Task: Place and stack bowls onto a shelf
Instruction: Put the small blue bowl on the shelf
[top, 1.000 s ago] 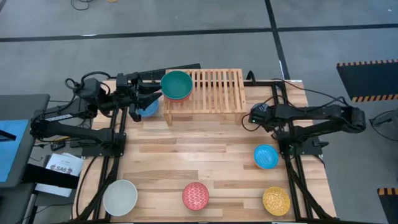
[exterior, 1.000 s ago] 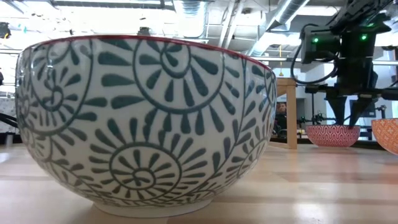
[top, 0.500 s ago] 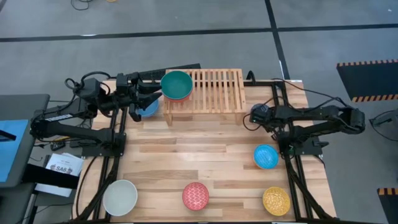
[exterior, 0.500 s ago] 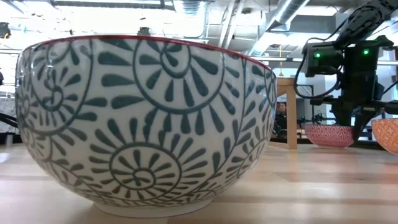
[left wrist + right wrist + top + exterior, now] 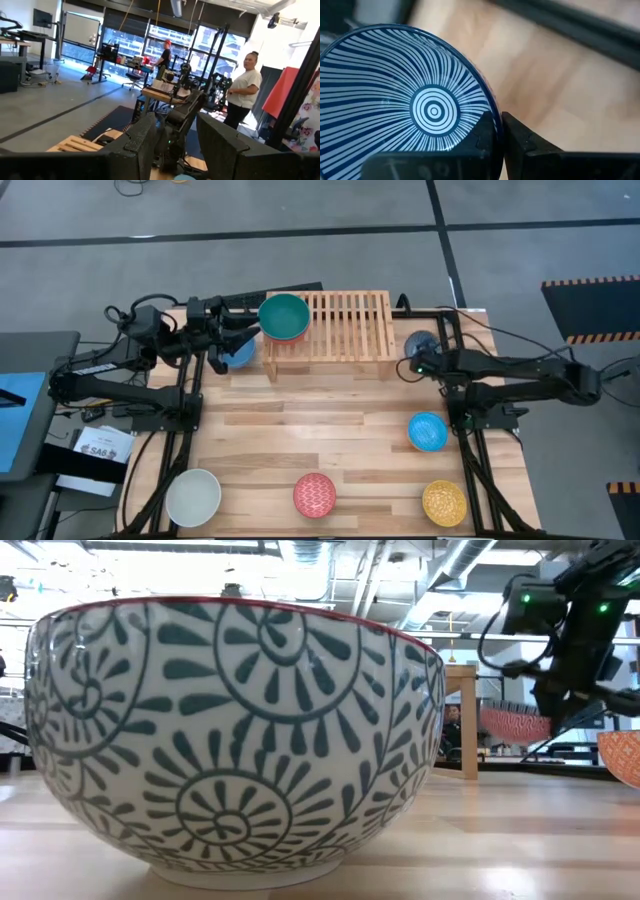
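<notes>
A big white bowl with a dark swirl pattern sits closest in the low view, on the wood table. Seen from above, the near edge of the table has a white bowl, a red patterned bowl and a yellow bowl in a row. A little farther back, on the right side, a light blue bowl sits alone.

Past that is the right gripper, just beside the right end of the shelf. Its two fingers are pinched on the rim of a blue and white striped bowl. In the low view this bowl is up off the table and tilted.

The shelf stands at the far edge of the table. A teal bowl sits in a red bowl on its left end. The rest of the slats are bare.

The left gripper is just left of the shelf, over a blue bowl. Its fingers are spread apart and hold nothing.

Far behind the table, a person in a white shirt stands in the room
</notes>
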Controlling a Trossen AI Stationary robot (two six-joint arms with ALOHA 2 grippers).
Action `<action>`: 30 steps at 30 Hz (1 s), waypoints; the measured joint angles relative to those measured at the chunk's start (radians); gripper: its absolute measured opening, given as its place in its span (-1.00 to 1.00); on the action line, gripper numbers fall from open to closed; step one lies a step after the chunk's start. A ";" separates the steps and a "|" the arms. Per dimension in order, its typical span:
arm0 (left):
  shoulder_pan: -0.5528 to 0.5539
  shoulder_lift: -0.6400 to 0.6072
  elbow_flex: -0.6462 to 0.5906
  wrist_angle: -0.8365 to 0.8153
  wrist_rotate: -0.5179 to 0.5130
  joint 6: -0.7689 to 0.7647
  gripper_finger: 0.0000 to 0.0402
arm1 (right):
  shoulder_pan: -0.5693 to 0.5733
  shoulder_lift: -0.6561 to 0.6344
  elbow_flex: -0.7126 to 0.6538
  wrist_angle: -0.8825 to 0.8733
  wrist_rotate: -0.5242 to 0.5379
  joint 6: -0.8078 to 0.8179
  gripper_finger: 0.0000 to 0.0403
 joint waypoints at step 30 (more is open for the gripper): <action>0.000 0.001 0.000 -0.002 -0.076 -0.014 -0.36 | -0.242 0.254 0.813 0.099 -0.474 -1.595 -0.81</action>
